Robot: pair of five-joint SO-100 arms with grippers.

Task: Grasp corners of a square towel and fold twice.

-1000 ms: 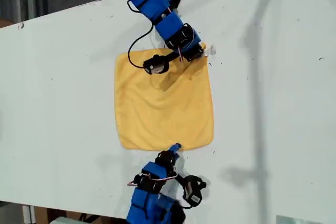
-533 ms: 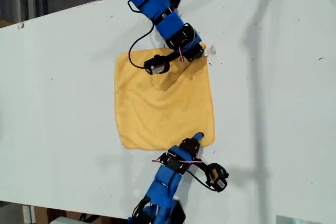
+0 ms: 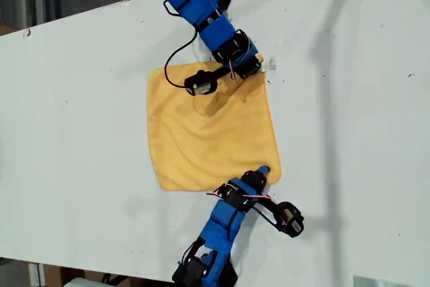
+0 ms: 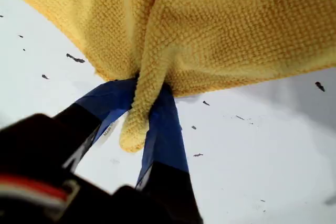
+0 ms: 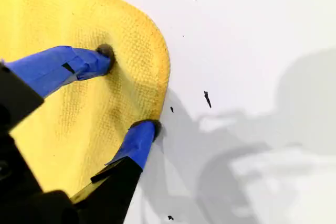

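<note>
Two blue arms work the square yellow-orange microfibre towel (image 3: 209, 129) lying flat on the white desk (image 3: 80, 99). The first hand (image 4: 143, 116) is clenched on a bunched corner (image 4: 135, 129); the second hand (image 5: 128, 90) stands spread, straddling another rounded corner (image 5: 157, 59).

Both arms (image 3: 208, 11) were built of bright blue segments with black joints. Thin black cables (image 3: 176, 55) looped alongside them. Blue tape wrapped each end effector's fingers (image 5: 137, 142).
</note>
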